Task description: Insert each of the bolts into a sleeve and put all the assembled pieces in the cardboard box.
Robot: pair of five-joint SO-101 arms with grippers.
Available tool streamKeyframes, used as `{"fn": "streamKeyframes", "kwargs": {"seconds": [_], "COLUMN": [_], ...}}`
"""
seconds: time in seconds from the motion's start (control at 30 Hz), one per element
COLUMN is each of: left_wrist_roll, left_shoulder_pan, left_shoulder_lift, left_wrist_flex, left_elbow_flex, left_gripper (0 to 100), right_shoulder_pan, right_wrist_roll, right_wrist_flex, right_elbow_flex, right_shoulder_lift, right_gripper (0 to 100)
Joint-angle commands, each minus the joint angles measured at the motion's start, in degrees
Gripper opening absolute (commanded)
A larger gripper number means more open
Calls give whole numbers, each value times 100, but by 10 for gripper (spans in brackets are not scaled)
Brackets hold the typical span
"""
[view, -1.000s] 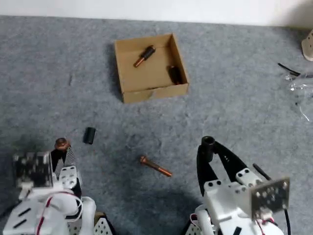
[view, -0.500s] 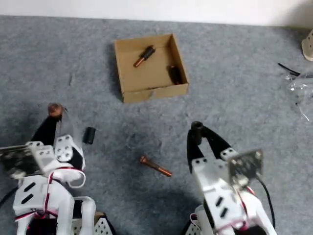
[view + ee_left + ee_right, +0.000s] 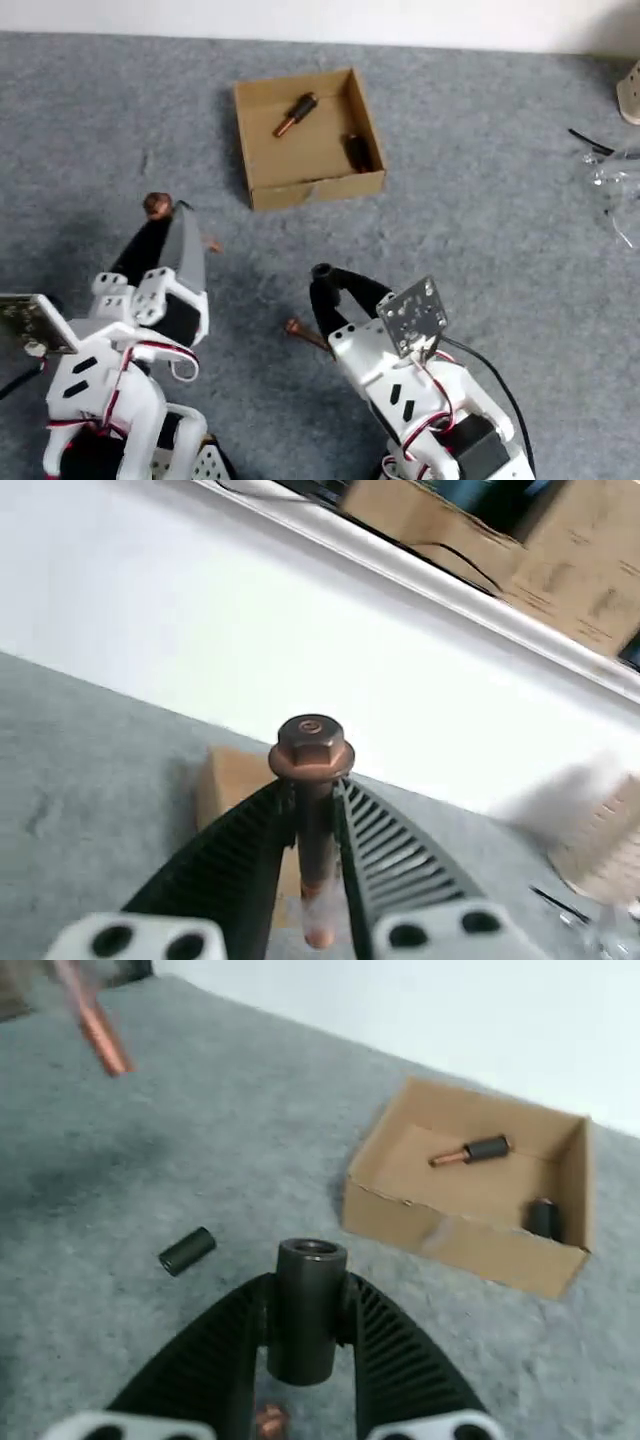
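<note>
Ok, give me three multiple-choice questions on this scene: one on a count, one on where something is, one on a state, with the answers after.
1. How many pieces lie in the cardboard box?
A. None
B. Two
C. Four

2. Where is the loose black sleeve?
A. On the grey mat, outside the box
B. In the box
C. Leaning on the white wall

3. What state are the left fingers in?
A. Open, empty
B. Shut on a sleeve
C. Shut on a copper bolt

Answers:
1 B: a bolt-in-sleeve piece lies near the middle and a dark piece by one wall.
2 A: it lies on its side on the mat, apart from the box.
3 C: the bolt's shaft is clamped between them, its head above.
</note>
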Motion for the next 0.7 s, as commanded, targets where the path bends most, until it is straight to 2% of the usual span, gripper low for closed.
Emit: {"fn": "streamKeyframes", "kwargs": {"seconds": [0.0, 0.17, 0.3, 0.43, 0.67], "left_wrist_roll": [53, 70, 70, 70, 70], "left_shoulder_pan": [312, 505, 1068, 1578, 2018], "left_shoulder_lift": [-84, -101, -101, -101, -75], "left_wrist_flex": [-62, -70, -501, -527, -615], "left_elbow_flex": [189, 558, 593, 602, 848], "left_gripper": [5, 5, 5, 5, 5], "right_shoulder_pan": [-330, -532, -549, -558, -673], "right_wrist_roll": [62, 62, 62, 62, 62], "right_wrist_flex": [-391, -382, -400, -400, -400], "right_elbow_flex": [-75, 31, 409, 558, 558], "right_shoulder_lift": [-66, -66, -66, -66, -66], "right_gripper": [5, 5, 5, 5, 5]}}
